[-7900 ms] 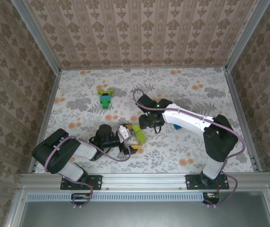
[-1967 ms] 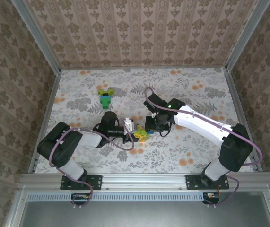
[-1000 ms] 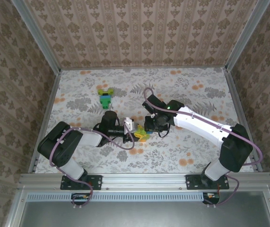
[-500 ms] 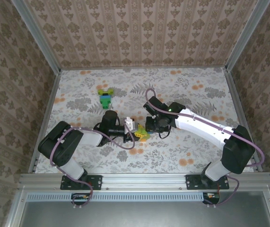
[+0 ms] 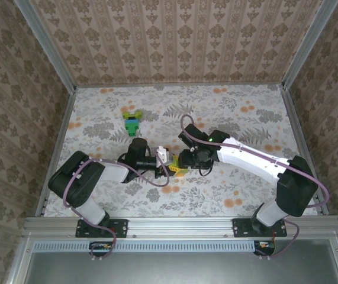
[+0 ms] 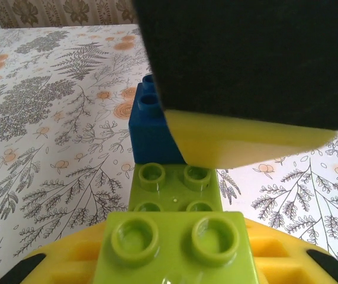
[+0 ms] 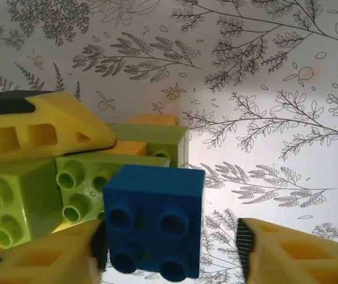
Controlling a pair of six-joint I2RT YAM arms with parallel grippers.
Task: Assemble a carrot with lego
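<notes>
The carrot [image 5: 177, 168] is a joined cluster of lime-green lego with orange underneath, in the middle of the table. My left gripper [image 5: 167, 164] is shut on its lime-green end [image 6: 177, 248], which sits between the yellow fingers [image 6: 287, 254]. A blue brick [image 7: 154, 228] is stuck on the carrot's far end [image 6: 152, 133]. My right gripper [image 7: 171, 245] stands open around this blue brick. Its left finger [image 7: 38, 257] lies against the brick and its right finger [image 7: 299, 251] stands apart from it. From above, the right gripper [image 5: 185, 160] meets the left one over the carrot.
A second small cluster of green, lime and blue bricks [image 5: 132, 122] lies at the back left. The patterned table [image 5: 240, 112] is walled in on three sides, with a metal rail [image 5: 174, 223] along the near edge.
My right gripper's jaws have opened off the blue brick, which stays on the carrot. The right arm shifted slightly. The left gripper has closed on the carrot and moved a little.
</notes>
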